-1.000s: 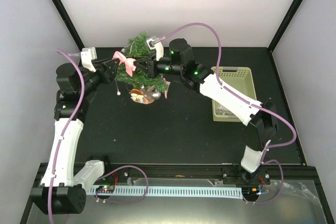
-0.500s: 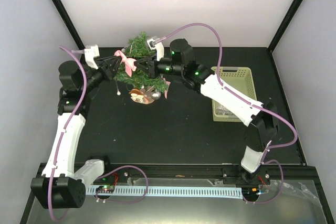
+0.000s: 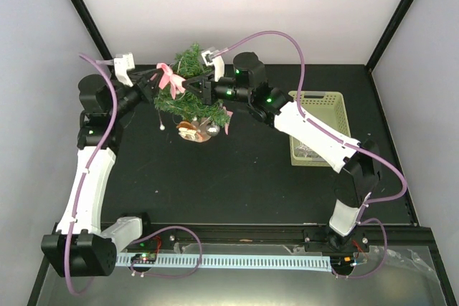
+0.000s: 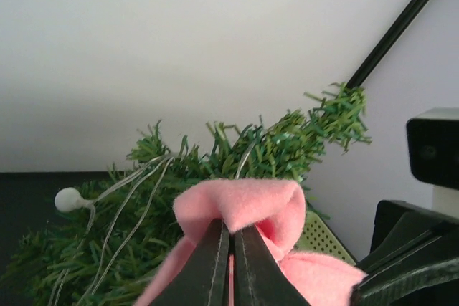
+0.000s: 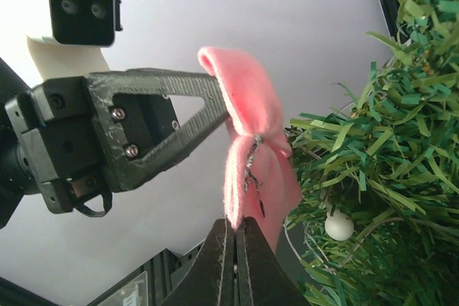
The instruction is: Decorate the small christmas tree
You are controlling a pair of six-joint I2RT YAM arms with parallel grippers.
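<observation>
The task looks partly done. The small bushy dark-green artificial Christmas tree [image 3: 189, 59] stands at the upper centre-left of the overhead view, on the black table near the back wall. It already carries some trimming. A small white bead on a thin silvery string [image 3: 162, 127] dangles at its lower left, and a pink piece [image 3: 227, 122] hangs at its lower right. Shiny coppery and silver ornaments [image 3: 198, 131] lie at its foot, covering most of the base.

The piece in hand is a pink felt bow [image 5: 247, 112], held up against the tree's upper left side. The left gripper [image 4: 231, 238] has its fingers pressed tight together on the bow's upper loop. The right gripper [image 5: 235, 238] is pinched closed on the other loop, just below the bow's wire-tied knot. The bow touches the needles or sits just beside them; I cannot tell whether it is fastened to a branch yet. My judgement is that seating the bow and letting go of it remain to be done.

The pale green plastic lattice basket [image 3: 316, 95] sits well apart at centre right. Something pale lies in it, too small to identify, so more decorating may remain.

The tree's needles are flat, bristly and ragged, with branches splaying unevenly and the tip leaning.
</observation>
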